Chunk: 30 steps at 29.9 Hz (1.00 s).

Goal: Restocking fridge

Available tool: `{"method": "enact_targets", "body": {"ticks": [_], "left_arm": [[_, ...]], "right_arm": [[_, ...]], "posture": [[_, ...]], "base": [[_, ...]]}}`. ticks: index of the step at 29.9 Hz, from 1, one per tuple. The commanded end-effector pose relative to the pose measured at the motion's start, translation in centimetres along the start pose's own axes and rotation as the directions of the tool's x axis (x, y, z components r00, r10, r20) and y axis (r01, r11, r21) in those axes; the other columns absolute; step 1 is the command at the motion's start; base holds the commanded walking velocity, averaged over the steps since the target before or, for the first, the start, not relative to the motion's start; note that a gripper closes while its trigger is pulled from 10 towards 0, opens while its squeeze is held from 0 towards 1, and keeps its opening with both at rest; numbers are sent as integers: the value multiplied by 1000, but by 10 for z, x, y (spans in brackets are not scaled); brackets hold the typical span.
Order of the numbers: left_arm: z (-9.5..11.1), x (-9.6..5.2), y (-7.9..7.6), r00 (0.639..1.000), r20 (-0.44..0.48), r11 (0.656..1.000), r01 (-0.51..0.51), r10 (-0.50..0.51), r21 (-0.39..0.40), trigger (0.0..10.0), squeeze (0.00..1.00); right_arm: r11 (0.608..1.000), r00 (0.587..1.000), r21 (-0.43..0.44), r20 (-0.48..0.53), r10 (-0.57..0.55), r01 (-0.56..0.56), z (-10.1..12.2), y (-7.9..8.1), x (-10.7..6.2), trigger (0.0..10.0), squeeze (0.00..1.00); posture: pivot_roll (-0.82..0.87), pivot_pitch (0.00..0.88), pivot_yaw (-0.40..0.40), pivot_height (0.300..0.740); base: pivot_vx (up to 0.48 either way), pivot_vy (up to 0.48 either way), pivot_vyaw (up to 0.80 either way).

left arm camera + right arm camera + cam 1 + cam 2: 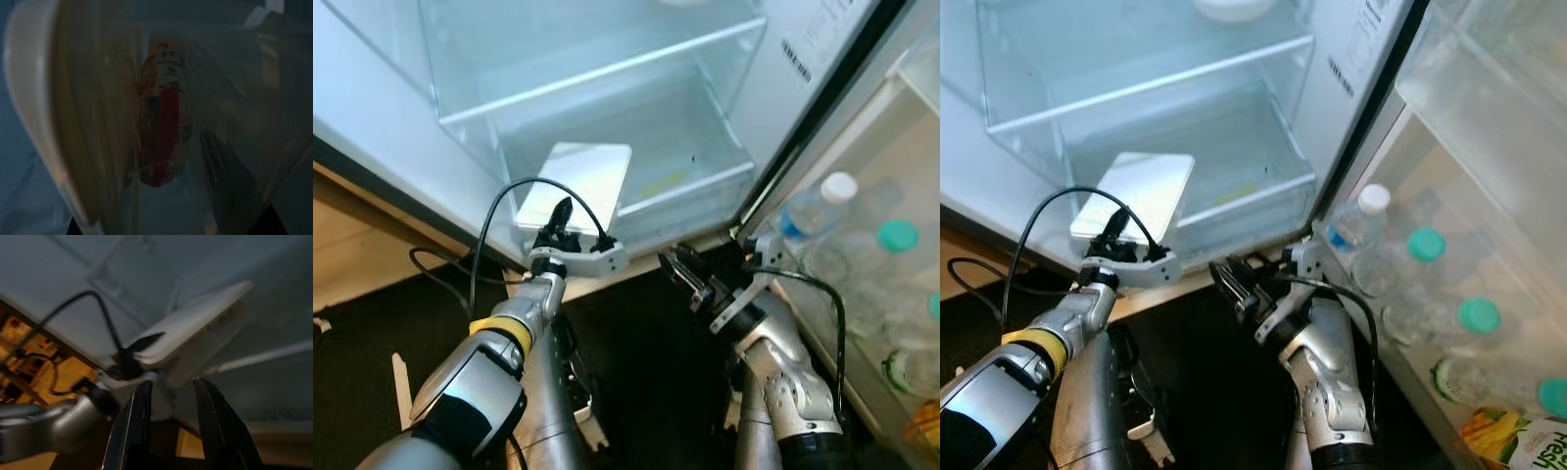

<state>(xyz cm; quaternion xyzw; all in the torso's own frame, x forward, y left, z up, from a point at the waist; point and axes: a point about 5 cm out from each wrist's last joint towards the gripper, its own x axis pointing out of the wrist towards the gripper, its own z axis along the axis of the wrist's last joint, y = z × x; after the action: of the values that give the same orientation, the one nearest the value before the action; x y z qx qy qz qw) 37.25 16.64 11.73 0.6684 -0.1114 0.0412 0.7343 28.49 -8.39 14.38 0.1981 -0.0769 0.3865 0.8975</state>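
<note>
One clear plastic container with a white lid [576, 184] sits at the front edge of the fridge's clear bottom drawer [705, 147], tilted up over its rim. The left tool [560, 217] is clamped on the container's near corner, one black finger showing above the white top. In the left wrist view a red and yellow label [164, 134] shows through the container's clear wall. The right tool [677, 266] hovers near the fridge's lower front edge, well apart from the container, fingers apart. Several capped bottles [1361, 220] stand in the open door's shelf [1489, 294] to the right.
</note>
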Motion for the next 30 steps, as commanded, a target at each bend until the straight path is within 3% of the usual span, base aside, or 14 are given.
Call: {"method": "enact_targets", "body": {"ticks": [1,9,13,18,26,28,30], "left_arm": [[-8,-6,-4,999,-45,1000,-7,6,-6,10000,0],[-6,1,4,997,-63,998,-51,50,-24,10000,0],[-13,10,18,988,-120,995,-98,94,-31,10000,0],[-16,12,22,984,-139,993,-112,107,-26,10000,0],[-27,10,21,977,-188,995,-97,95,-1,10000,0],[-48,2,20,956,-281,996,-77,85,38,10000,0],[-48,2,20,956,-281,996,-77,85,38,10000,0]], "right_arm": [[1000,1000,14,-3,10,-10,0,5,-2,10000,0],[999,999,-39,-14,38,-38,11,10,1,10000,0],[990,994,-90,-52,101,-105,17,25,4,10000,0],[988,992,-93,-58,115,-120,19,29,4,10000,0],[987,990,-92,-51,131,-135,24,34,6,10000,0],[985,989,-87,-49,143,-147,28,39,7,10000,0],[985,989,-87,-49,143,-147,28,39,7,10000,0]], "posture": [[-55,631,72,415],[-59,653,69,415],[-67,665,64,415],[-69,667,63,415],[-74,671,61,415],[-82,678,59,415],[-82,678,59,415]], "base": [[0,0,0],[0,0,0],[0,0,0],[0,0,0],[0,0,0],[0,0,0],[0,0,0]]}}
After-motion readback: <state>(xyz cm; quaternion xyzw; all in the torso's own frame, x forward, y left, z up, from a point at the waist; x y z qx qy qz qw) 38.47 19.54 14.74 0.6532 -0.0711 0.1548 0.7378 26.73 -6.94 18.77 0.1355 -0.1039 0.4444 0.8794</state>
